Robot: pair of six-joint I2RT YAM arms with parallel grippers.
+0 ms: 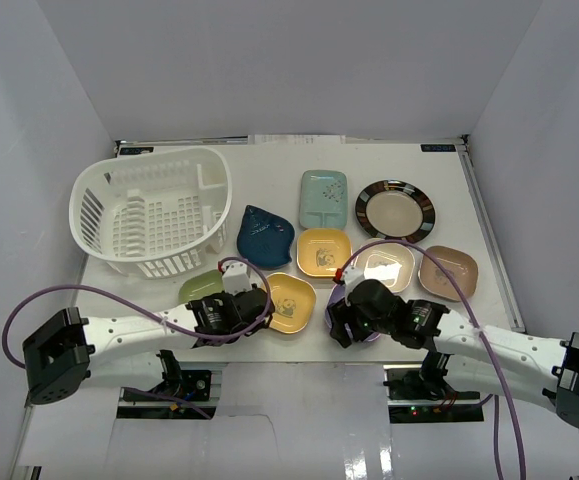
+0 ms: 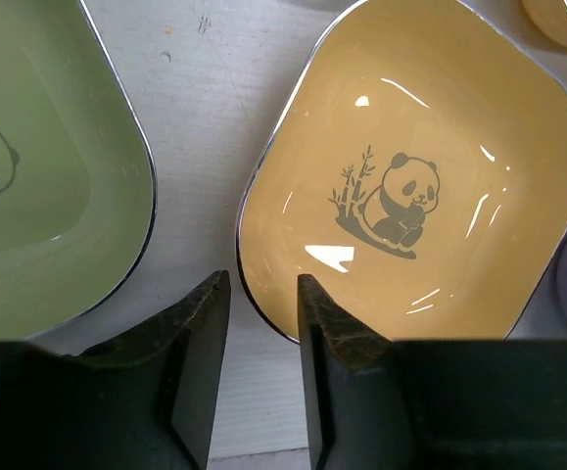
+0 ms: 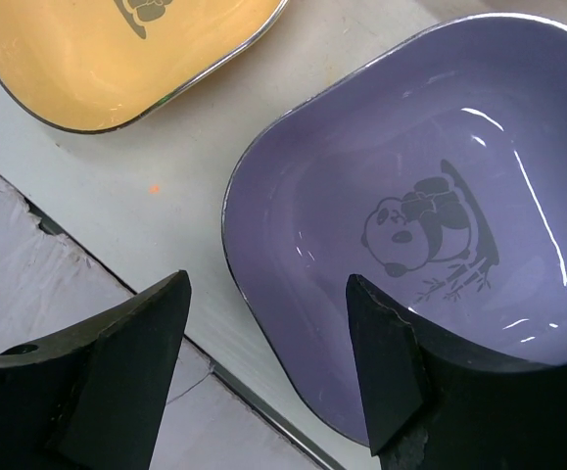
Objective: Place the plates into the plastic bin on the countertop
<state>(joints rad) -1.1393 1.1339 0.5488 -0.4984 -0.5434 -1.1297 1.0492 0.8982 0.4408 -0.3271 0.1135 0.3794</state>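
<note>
My left gripper (image 2: 261, 294) (image 1: 259, 305) straddles the near rim of an orange panda plate (image 2: 430, 176) (image 1: 294, 300). One finger (image 2: 322, 323) is over the plate's inside and the other is outside, with a narrow gap still between them. A green plate (image 2: 38, 166) (image 1: 199, 288) lies just to its left. My right gripper (image 3: 268, 289) (image 1: 344, 320) stands wide open across the rim of a purple panda plate (image 3: 410, 176), which the arm mostly hides in the top view. The white plastic bin (image 1: 149, 215) stands at the back left with no plate in it.
Further back lie a dark blue leaf plate (image 1: 265, 236), a yellow plate (image 1: 323, 252), a pale teal rectangular plate (image 1: 324, 196), a round black-rimmed plate (image 1: 395, 210), a beige plate (image 1: 384, 265) and a brown plate (image 1: 449, 272). The table's front edge (image 3: 117, 323) runs under my right gripper.
</note>
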